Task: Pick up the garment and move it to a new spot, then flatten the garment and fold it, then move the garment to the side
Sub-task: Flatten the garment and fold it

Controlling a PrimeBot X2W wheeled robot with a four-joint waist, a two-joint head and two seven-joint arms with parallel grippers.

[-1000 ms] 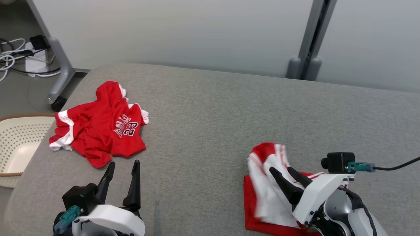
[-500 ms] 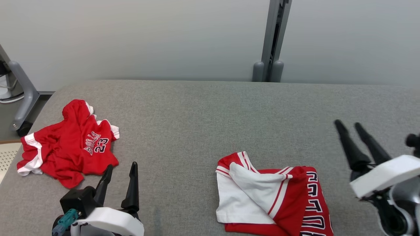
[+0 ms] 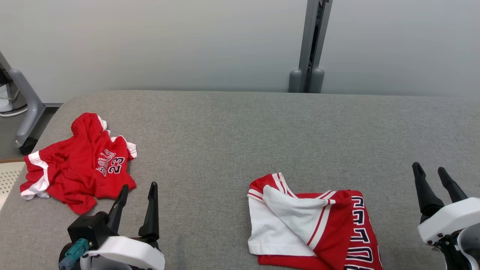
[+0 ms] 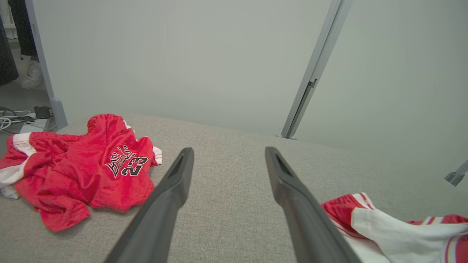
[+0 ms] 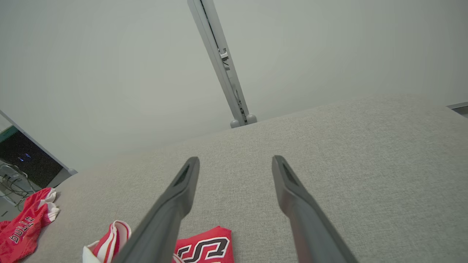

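The garment [image 3: 307, 228], red and white with dark lettering, lies folded on the grey table near the front, right of the middle. It also shows in the left wrist view [image 4: 402, 233] and the right wrist view [image 5: 204, 248]. My right gripper [image 3: 428, 167] stands open to the right of it, apart from the cloth, with nothing between its fingers [image 5: 236, 159]. My left gripper [image 3: 138, 186] is open and empty at the lower left [image 4: 229, 149]. Just beyond it lies a second, crumpled red jersey [image 3: 80, 165] printed with 23.
The grey padded table [image 3: 240, 131] ends at a pale wall with a grey post [image 3: 309, 45]. Off the table's left end are a cream perforated basket [image 3: 7, 176] and a wheeled stand leg [image 3: 26, 108]. A person's shoe [image 4: 31, 75] stands on the floor far left.
The head camera has turned right. My right gripper, at the folded garment a second ago, has let go of it and drawn away to the right, then back toward me. The left gripper has moved a little to the right.
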